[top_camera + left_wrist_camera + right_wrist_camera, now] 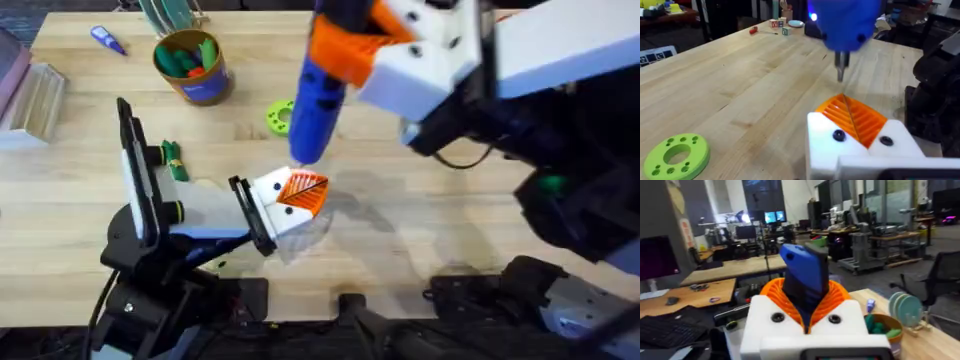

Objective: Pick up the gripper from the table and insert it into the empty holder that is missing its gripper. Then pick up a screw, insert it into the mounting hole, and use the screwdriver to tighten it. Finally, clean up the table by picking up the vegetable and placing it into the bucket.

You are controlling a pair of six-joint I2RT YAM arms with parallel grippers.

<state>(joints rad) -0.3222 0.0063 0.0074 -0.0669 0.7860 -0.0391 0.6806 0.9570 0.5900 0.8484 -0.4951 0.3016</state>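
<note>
My right gripper [345,50] hangs over the middle of the table [430,230], shut on the blue screwdriver [318,110], which points down. The screwdriver's thin tip [840,70] hovers just above my left gripper [298,192], whose orange ribbed pads [860,120] on white mounts are pressed together. In the right wrist view the screwdriver [805,272] stands between the right gripper's orange pads [837,297]. The dark green vegetable [173,160] lies beside the left arm. The bucket [192,68] stands at the back left with toy vegetables inside. The loose gripper, the holder and the screw are out of view.
A lime-green disc with holes [281,117] lies behind the screwdriver and shows close by in the left wrist view [675,155]. A small blue-purple screwdriver [108,40] lies at the far left back. A clear box [35,100] sits at the left edge.
</note>
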